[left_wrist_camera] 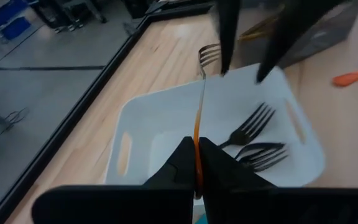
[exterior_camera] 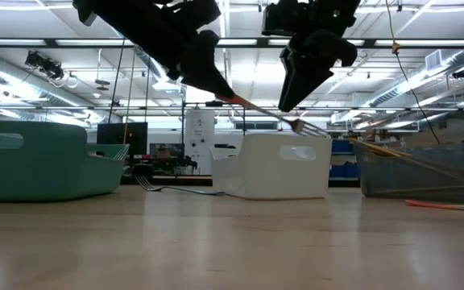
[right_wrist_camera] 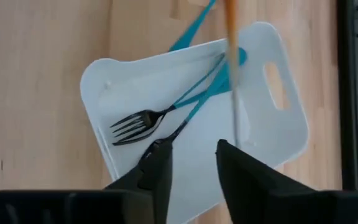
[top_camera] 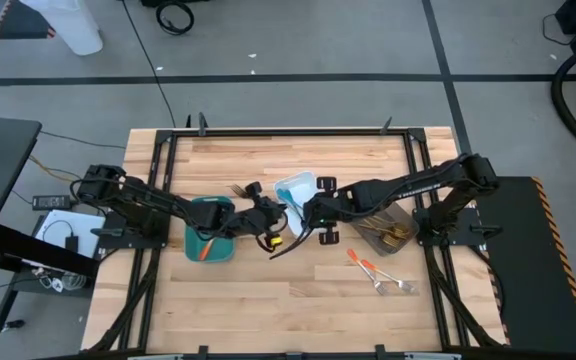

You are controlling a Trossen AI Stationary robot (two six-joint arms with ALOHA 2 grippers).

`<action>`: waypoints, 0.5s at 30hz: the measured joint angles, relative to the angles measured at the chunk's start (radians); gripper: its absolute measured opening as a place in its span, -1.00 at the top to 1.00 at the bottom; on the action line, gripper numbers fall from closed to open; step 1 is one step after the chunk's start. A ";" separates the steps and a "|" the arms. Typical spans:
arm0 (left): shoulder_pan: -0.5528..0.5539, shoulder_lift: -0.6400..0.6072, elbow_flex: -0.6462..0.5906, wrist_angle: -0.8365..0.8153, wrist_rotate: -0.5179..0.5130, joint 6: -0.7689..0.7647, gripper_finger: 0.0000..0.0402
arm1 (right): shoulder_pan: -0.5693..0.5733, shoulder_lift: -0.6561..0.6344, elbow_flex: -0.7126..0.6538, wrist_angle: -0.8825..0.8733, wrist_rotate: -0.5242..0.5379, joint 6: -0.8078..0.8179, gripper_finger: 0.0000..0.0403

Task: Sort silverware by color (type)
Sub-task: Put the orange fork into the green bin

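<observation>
Meeting above your white tray (top_camera: 298,188), both arms hang over the table's middle. Your left gripper (left_wrist_camera: 197,163) is clamped on the handle of an orange fork (left_wrist_camera: 199,118), its tines just past the tips of the parted fingers of your right gripper (right_wrist_camera: 191,165). Blue forks (right_wrist_camera: 166,115) lie in the tray below.

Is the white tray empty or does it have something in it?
Not empty. The white tray holds three pieces with blue handles, lying across each other; both wrist views show them.
</observation>
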 joint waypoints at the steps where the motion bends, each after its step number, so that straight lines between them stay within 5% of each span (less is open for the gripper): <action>1: -0.005 0.000 0.000 -0.013 -0.014 -0.008 0.94 | 0.000 -0.004 0.000 -0.001 0.007 0.007 0.34; 15: -0.172 -0.011 0.000 -0.105 -0.393 -0.091 0.94 | 0.013 -0.131 0.000 -0.023 0.132 0.087 0.21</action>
